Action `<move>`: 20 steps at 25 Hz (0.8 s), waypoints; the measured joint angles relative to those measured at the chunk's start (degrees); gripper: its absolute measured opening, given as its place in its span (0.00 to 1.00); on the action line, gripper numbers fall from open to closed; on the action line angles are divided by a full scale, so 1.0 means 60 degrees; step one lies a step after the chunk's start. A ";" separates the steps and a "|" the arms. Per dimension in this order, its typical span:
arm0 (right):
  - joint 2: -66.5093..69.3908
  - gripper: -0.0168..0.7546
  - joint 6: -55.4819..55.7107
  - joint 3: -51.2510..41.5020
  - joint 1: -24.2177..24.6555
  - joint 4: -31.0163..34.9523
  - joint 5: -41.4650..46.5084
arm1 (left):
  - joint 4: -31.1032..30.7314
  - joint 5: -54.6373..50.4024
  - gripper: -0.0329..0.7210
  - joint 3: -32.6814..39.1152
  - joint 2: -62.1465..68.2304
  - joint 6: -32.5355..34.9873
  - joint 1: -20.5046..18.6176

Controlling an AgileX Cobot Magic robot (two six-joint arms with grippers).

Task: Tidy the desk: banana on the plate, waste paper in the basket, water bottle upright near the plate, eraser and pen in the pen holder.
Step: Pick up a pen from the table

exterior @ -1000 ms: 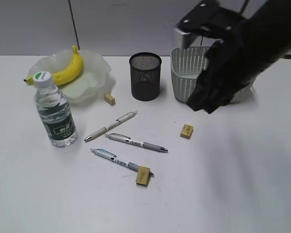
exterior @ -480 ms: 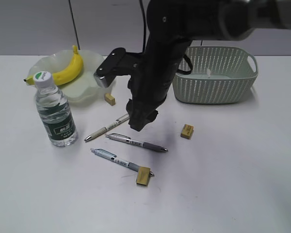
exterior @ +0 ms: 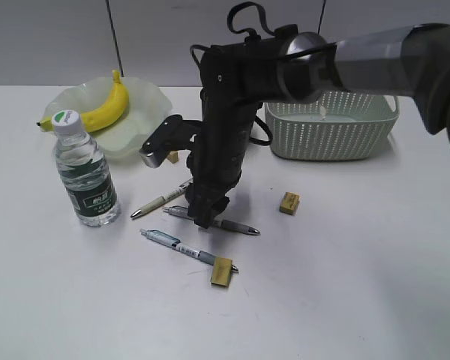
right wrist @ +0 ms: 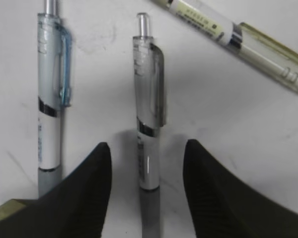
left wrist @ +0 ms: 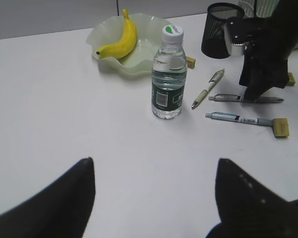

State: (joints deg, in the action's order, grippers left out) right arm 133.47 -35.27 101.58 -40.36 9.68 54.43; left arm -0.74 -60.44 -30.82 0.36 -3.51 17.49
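My right gripper [right wrist: 146,144] is open and straddles the grey pen [right wrist: 149,99], its fingers apart from the barrel; it hangs low over that pen [exterior: 229,223]. A blue pen [exterior: 176,246] and a cream pen [exterior: 165,196] lie alongside. Erasers [exterior: 289,202] [exterior: 221,271] rest on the desk [exterior: 360,285], another [left wrist: 190,62] by the plate [exterior: 146,101], which holds the banana [exterior: 109,105]. The water bottle [exterior: 86,176] stands upright. The pen holder [left wrist: 221,27] is hidden behind my arm in the exterior view. My left gripper [left wrist: 155,159] is open over bare desk. The waste paper does not show.
The basket [exterior: 337,127] stands at the back right, behind my right arm. The bottle stands just left of the pens, and the plate lies behind it. A grey wall closes the desk's far edge.
My right arm has swung left from over the basket and come down onto the pens, now covering the pen holder in the exterior view. Nothing on the desk has moved.
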 joint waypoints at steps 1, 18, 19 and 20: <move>0.0080 0.52 0.0000 0.0000 0.0000 0.0000 -0.0064 | 0.0000 0.0000 0.79 0.0000 0.0000 0.0000 0.0000; 0.0458 0.17 0.0641 0.0141 0.0000 -0.0393 -0.0282 | 0.0000 0.0000 0.79 0.0000 0.0000 0.0000 0.0000; 0.0405 0.17 0.0689 0.0141 -0.0004 -0.0431 -0.0199 | 0.0000 0.0000 0.79 0.0000 0.0000 0.0000 0.0000; 0.0320 0.17 0.0715 0.0141 -0.0004 -0.0462 -0.0098 | 0.0000 0.0000 0.79 0.0000 0.0000 0.0000 0.0000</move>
State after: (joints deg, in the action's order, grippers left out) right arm 135.39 -30.99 102.43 -40.38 6.90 53.84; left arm -0.74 -60.44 -30.82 0.36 -3.51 17.49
